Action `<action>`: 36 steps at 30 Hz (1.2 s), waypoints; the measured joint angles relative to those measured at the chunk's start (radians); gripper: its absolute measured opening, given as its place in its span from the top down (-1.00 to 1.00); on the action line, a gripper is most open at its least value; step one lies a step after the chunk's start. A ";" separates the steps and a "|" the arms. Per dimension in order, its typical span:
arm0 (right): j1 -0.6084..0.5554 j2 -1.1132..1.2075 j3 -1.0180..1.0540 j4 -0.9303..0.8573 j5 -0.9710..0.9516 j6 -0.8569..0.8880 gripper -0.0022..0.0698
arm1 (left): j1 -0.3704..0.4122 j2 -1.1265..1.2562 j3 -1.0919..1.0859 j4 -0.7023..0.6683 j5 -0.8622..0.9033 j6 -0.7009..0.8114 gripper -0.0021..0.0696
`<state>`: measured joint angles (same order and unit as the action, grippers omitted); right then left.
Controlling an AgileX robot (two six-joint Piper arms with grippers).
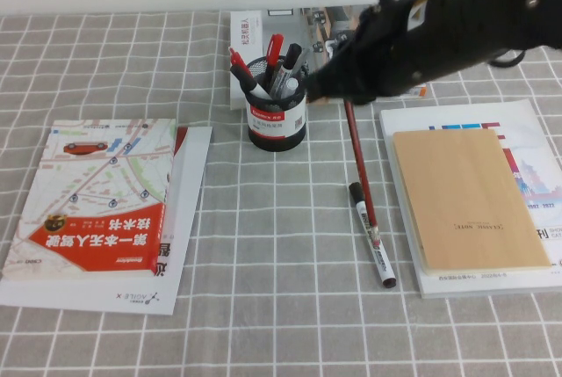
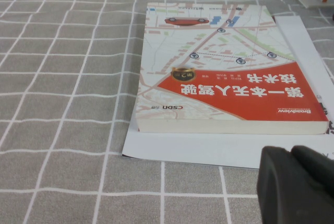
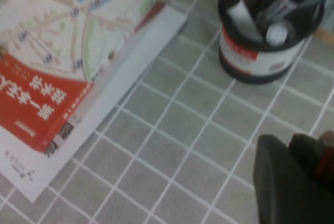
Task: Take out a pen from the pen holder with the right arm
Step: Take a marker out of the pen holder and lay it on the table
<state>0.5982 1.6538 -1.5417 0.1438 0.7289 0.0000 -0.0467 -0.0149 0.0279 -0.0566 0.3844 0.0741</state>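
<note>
A black mesh pen holder (image 1: 277, 122) (image 3: 261, 51) with a red label stands at the middle back of the table, with several red and black pens upright in it. Just right of it, my right gripper (image 1: 338, 87) (image 3: 289, 143) is shut on a red pen (image 1: 358, 157) (image 3: 326, 156). The pen slants down from the gripper, clear of the holder, toward the table. A black marker (image 1: 383, 263) lies on the cloth by the pen's lower end. My left gripper (image 2: 292, 153) shows only in its wrist view. It is shut on nothing, low in front of a book.
A red and white map book (image 1: 97, 201) (image 2: 224, 78) (image 3: 57, 51) lies on white paper at the left. A tan notebook (image 1: 470, 197) sits on a stack of papers at the right. A printed book lies behind the holder.
</note>
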 joint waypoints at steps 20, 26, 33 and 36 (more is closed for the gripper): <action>-0.070 0.310 0.000 0.168 -0.054 0.000 0.95 | 0.000 0.000 0.000 0.000 0.000 0.000 0.95; -0.070 0.357 0.000 0.188 -0.101 0.000 0.95 | 0.000 0.000 0.000 0.000 0.000 0.000 0.95; -0.070 0.385 0.000 0.191 -0.191 0.006 0.95 | 0.000 0.000 0.000 0.000 0.000 0.000 0.95; -0.070 0.392 0.000 0.192 -0.218 0.006 0.95 | 0.000 0.000 0.000 0.000 0.000 0.000 0.95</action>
<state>0.5283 2.0455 -1.5417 0.3360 0.5110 0.0056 -0.0467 -0.0149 0.0279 -0.0566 0.3844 0.0741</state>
